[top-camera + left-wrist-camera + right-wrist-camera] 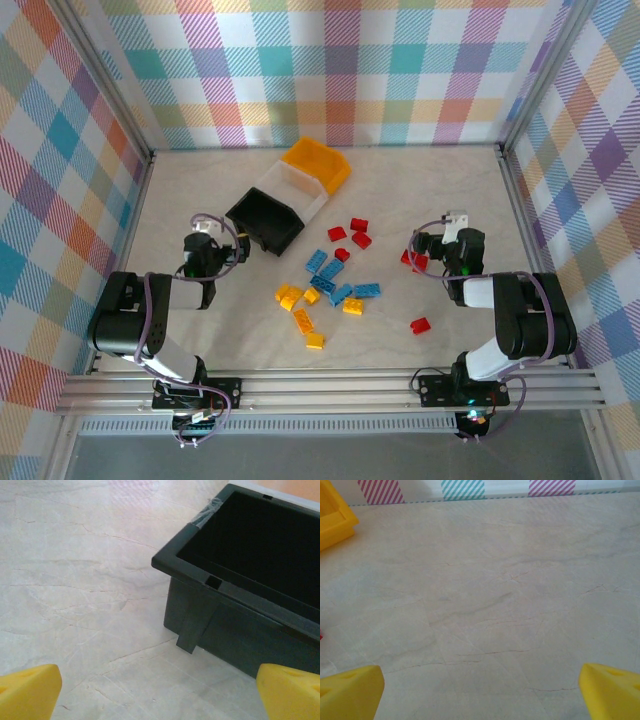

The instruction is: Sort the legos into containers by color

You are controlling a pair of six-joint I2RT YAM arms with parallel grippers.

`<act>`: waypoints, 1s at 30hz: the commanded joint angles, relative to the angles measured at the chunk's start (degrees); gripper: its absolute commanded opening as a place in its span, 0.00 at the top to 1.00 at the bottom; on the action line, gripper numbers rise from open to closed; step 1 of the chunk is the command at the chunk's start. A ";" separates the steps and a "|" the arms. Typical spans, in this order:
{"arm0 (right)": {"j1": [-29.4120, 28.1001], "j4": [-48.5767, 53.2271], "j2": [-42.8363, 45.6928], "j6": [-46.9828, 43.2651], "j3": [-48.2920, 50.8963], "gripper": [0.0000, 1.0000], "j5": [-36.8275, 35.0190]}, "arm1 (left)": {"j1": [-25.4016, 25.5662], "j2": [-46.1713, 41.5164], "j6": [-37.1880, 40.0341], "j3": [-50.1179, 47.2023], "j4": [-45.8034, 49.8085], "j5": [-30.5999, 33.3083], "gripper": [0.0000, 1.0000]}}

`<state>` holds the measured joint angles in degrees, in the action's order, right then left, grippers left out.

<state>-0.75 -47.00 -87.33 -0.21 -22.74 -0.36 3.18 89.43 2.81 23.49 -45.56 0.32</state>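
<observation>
Top view, nearest first. One red lego (pixel 420 325) sits alone, well off to the near-right of the black bin (pixel 263 222). The yellow legos (pixel 303 320) cluster on the near side of the black bin, slightly right. The blue legos (pixel 330 272) lie just past them, closer to the bin. A red group (pixel 358 232) lies level with the bin, to its right. All are on the bench (pixel 400 190).

Two more red legos are farther right of the black bin, tucked against the right gripper (pixel 440 240); contact is hard to tell.

The left gripper (pixel 212 232) is just left of the black bin's near corner, with the loose legos on the bin's other side. Its fingers are wide apart and hold nothing. In the left wrist view, the yellow fingertips (pixel 27 692) are cut off at the bottom corners. The black bin (pixel 235 620) is close ahead-right and not touched. Its inside is too dark to read and its right end is cropped.

The right gripper (pixel 480 697) is well right of the black bin, fingers spread over bare bench. A red sliver (pixel 321 636) at the frame edge is too cropped to identify.

Farthest are the containers (pixel 280 205), joined in a diagonal row. The white bin (pixel 293 188) touches the black bin's far side, and the orange bin (pixel 318 165) is beyond it. Only the orange bin's corner (pixel 332 517) shows in the right wrist view.
</observation>
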 commanded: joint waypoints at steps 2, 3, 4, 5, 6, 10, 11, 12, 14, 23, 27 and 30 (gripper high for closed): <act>0.31 -0.22 0.13 0.86 -0.79 0.00 0.59 | -0.72 0.13 -0.94 1.35 0.68 0.56 0.00; 0.27 1.63 1.05 0.97 -1.32 0.00 0.33 | -0.59 -0.09 -1.08 1.54 1.29 1.17 0.00; 0.27 3.53 2.10 1.01 -1.89 0.00 0.12 | -0.40 -0.35 -1.49 1.55 1.44 2.42 0.00; 0.23 5.95 3.01 1.18 -2.85 0.00 -0.07 | -0.11 -1.30 -2.58 1.55 2.10 6.71 0.00; 0.19 7.78 3.38 1.25 -3.58 0.00 -0.51 | 0.07 -2.74 -4.53 1.97 4.48 11.28 0.00; 0.00 11.26 5.25 1.81 -4.37 0.00 -1.49 | 0.07 -7.57 -7.89 3.31 11.59 18.78 0.00; -0.01 14.21 5.94 2.24 -5.15 0.00 -1.87 | 0.12 -8.96 -8.25 4.34 14.61 19.82 0.00; -0.03 17.27 6.35 2.98 -6.39 0.00 -2.20 | 0.09 -10.34 -8.80 5.56 17.88 20.68 0.00; -0.01 22.99 6.65 5.38 -8.79 0.00 -2.97 | 0.12 -12.59 -10.81 7.53 22.40 21.72 0.00; -1.58 29.20 10.42 7.86 -9.34 0.00 -3.36 | 0.47 -20.11 -18.41 11.47 36.07 19.67 0.00; -5.00 33.48 14.88 5.57 -9.06 0.00 -6.46 | 0.99 -23.04 -23.00 12.32 40.68 17.60 0.00; -6.54 37.09 18.81 7.20 -9.70 0.00 -6.38 | 1.30 -23.88 -28.89 14.65 46.82 16.33 0.00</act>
<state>-6.20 -14.33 -71.66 6.50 -32.36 -5.61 3.99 67.00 -19.20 35.09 -6.46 18.31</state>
